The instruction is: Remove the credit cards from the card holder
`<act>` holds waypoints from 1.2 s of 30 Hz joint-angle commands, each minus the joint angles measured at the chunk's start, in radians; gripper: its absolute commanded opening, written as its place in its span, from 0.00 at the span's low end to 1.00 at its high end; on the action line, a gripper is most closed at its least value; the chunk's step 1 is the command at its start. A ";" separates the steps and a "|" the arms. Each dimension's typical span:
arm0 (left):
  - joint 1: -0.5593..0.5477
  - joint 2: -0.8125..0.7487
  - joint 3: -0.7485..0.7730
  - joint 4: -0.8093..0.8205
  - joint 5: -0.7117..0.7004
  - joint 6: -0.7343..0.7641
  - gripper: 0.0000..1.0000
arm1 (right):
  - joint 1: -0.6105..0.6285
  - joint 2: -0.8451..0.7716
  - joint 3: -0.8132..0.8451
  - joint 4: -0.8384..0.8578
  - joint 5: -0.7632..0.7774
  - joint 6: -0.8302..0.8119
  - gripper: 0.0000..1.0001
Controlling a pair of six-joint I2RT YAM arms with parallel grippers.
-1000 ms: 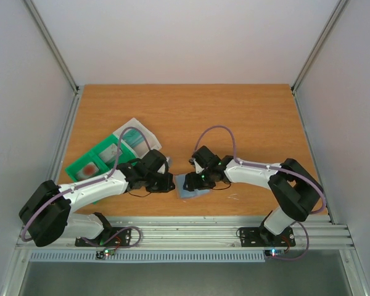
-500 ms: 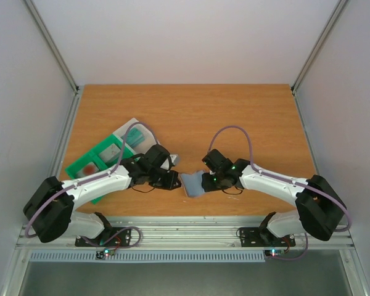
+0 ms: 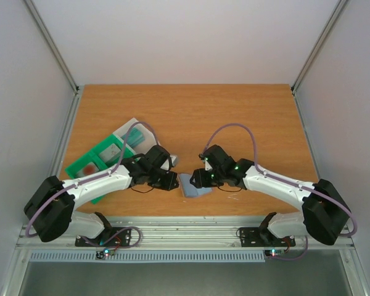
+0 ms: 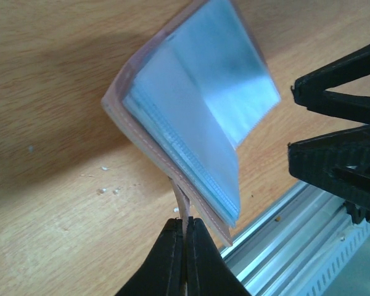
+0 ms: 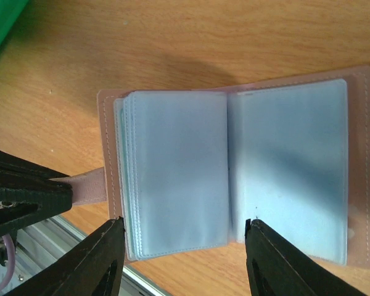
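Note:
The card holder [image 3: 195, 185] lies open like a booklet near the table's front edge, a pale pinkish-grey cover [image 5: 359, 166] round light-blue pockets [image 5: 176, 169]. Whether the credit cards sit in those pockets I cannot tell. My left gripper [image 3: 172, 180] is shut on the holder's thin strap [image 4: 184, 206], at the holder's left side, and the pocket stack [image 4: 197, 123] rises beyond the left gripper [image 4: 185, 227]. My right gripper [image 3: 197, 179] hangs open just above the holder. The right gripper [image 5: 185, 223] straddles the left stack of pockets, with one fingertip [image 5: 114, 231] at the holder's left edge.
A green compartment tray [image 3: 89, 166] and a clear plastic box [image 3: 135, 132] sit behind the left arm. The aluminium rail [image 3: 185, 231] runs along the table's near edge, close to the holder. A corner of the green tray [image 5: 3, 21] shows in the right wrist view.
The right gripper drew back to the right, then came left again over the holder, its jaws changing width. The left gripper shifted slightly right, still shut on the strap.

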 commanded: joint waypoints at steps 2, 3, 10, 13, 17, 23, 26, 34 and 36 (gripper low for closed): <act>0.003 -0.001 -0.028 0.029 -0.061 -0.051 0.00 | 0.002 0.090 0.089 0.026 -0.013 -0.075 0.55; 0.004 -0.004 -0.029 0.027 -0.071 -0.055 0.00 | 0.002 0.118 0.100 0.025 -0.039 -0.079 0.56; 0.020 -0.018 -0.034 0.027 -0.086 -0.068 0.00 | 0.002 0.221 0.093 0.080 -0.095 -0.036 0.67; 0.021 -0.019 -0.027 0.022 -0.082 -0.069 0.00 | 0.002 0.260 0.085 0.098 -0.120 -0.017 0.67; 0.023 -0.029 -0.037 0.023 -0.079 -0.070 0.00 | 0.002 0.300 0.070 0.124 -0.127 -0.004 0.67; 0.023 -0.021 -0.038 0.023 -0.075 -0.063 0.00 | 0.002 0.339 0.050 0.126 -0.107 0.000 0.63; 0.023 -0.021 -0.032 0.017 -0.079 -0.059 0.01 | 0.002 0.337 0.044 0.097 -0.064 -0.003 0.59; 0.025 -0.026 -0.034 -0.009 -0.097 -0.050 0.00 | 0.002 0.258 0.039 0.001 0.066 -0.026 0.49; 0.025 -0.023 -0.032 -0.012 -0.093 -0.044 0.00 | 0.002 0.241 0.042 -0.031 0.100 -0.029 0.48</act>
